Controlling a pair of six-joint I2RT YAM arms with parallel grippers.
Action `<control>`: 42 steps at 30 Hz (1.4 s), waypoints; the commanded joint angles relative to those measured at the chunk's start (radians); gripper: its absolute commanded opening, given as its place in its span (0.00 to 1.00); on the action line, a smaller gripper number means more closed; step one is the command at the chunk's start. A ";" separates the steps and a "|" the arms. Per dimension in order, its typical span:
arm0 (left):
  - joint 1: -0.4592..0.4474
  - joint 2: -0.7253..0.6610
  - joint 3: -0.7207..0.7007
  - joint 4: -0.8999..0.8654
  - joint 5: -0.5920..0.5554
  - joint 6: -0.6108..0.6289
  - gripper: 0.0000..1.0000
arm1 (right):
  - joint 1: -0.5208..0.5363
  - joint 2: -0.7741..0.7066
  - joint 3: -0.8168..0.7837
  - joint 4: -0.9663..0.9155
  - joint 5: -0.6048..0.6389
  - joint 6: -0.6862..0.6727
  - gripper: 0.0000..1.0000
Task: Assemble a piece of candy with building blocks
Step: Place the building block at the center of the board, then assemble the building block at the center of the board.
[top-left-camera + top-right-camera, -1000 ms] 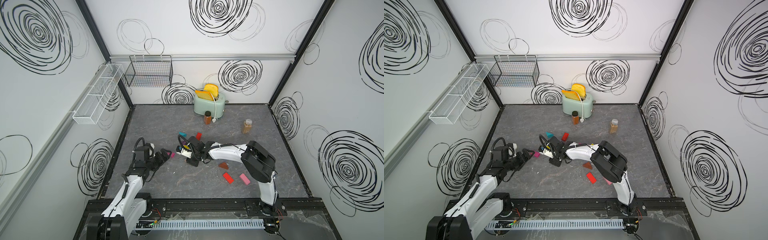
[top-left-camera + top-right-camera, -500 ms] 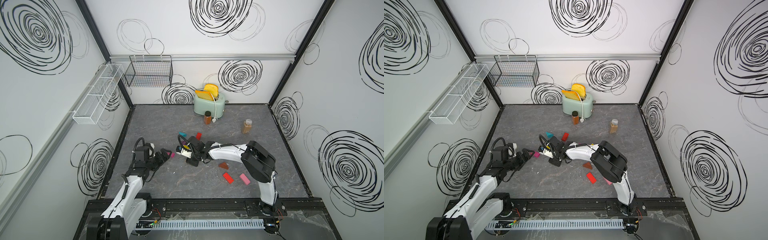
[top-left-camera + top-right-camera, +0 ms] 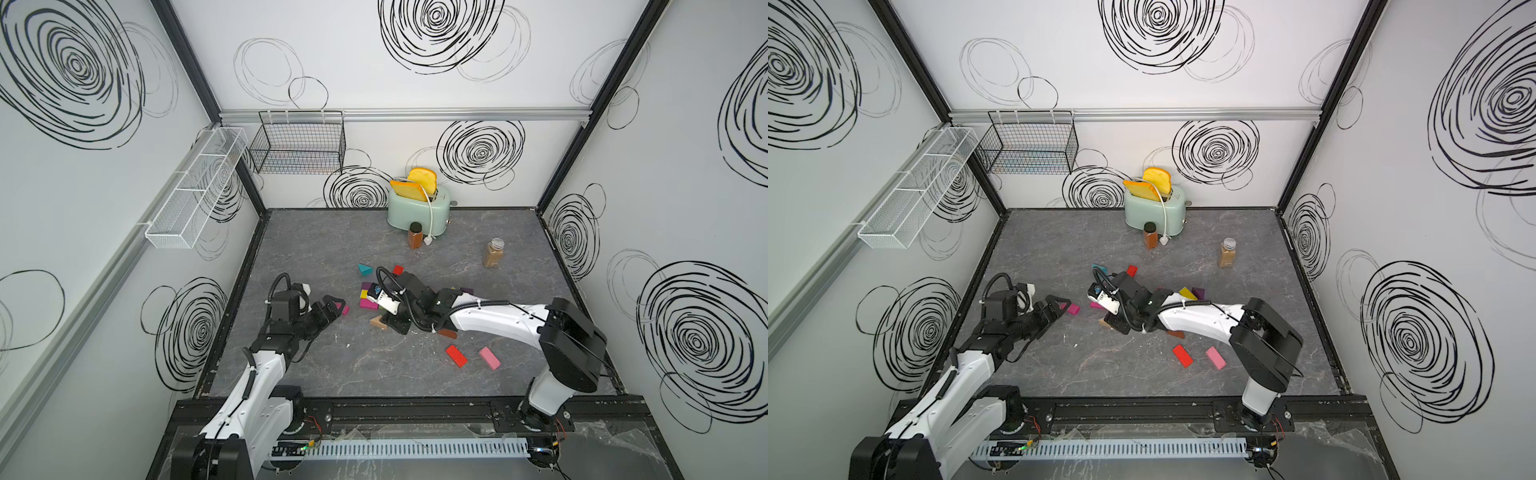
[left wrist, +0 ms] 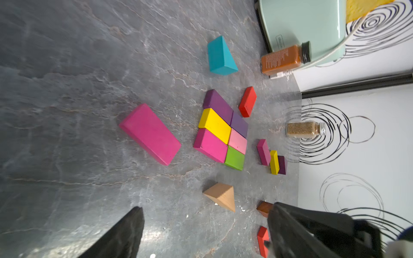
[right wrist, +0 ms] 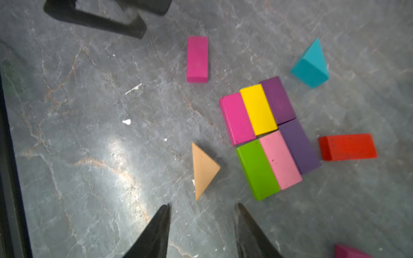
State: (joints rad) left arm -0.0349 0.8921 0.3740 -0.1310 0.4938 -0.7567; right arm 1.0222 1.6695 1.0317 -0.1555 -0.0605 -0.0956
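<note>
Six flat bricks [image 5: 268, 136] lie packed in a rectangle: magenta, yellow and purple in one row, green, pink and purple in the other. A tan wedge [image 5: 203, 172] lies on the table beside the green brick. My right gripper [image 5: 202, 205] stands open just short of that wedge, with nothing between its fingers. A teal wedge [image 5: 311, 64] and a red brick [image 5: 347, 147] lie apart from the rectangle. My left gripper [image 4: 206, 208] is wide open and empty, low over the table beside a loose magenta brick [image 4: 150, 134].
A red brick [image 3: 456, 356], a pink brick [image 3: 489, 358] and a brown wedge [image 3: 447, 333] lie near the right arm. A mint toaster [image 3: 417, 208] stands at the back wall, with two spice jars [image 3: 414, 235] [image 3: 493, 253] in front of it. Wire baskets [image 3: 299, 143] hang on the walls.
My right gripper's jaws have come apart next to the tan wedge. My right arm has shifted to the right; my left arm stays roughly where it was.
</note>
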 commanded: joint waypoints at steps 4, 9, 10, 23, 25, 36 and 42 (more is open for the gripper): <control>-0.093 0.025 0.014 0.053 -0.017 -0.007 0.84 | 0.015 0.063 -0.077 0.129 -0.033 0.075 0.45; -0.097 0.015 -0.003 0.051 -0.021 -0.009 0.84 | -0.001 0.100 -0.070 0.158 -0.027 0.061 0.44; -0.096 0.017 -0.004 0.051 -0.021 -0.006 0.84 | -0.006 0.103 -0.070 0.165 -0.028 0.062 0.43; -0.085 0.010 -0.013 0.043 -0.026 0.000 0.84 | -0.024 0.181 -0.034 0.228 -0.034 0.060 0.36; -0.084 0.008 -0.014 0.044 -0.027 -0.001 0.84 | -0.028 0.187 -0.029 0.241 -0.049 0.064 0.35; -0.079 0.009 -0.011 0.041 -0.029 0.000 0.84 | -0.038 0.225 -0.003 0.235 -0.018 0.097 0.32; -0.076 0.005 -0.010 0.038 -0.029 0.002 0.84 | -0.048 0.243 0.017 0.227 -0.009 0.109 0.32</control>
State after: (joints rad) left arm -0.1211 0.9081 0.3702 -0.1101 0.4706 -0.7597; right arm 0.9810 1.8988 1.0199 0.0795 -0.0795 -0.0029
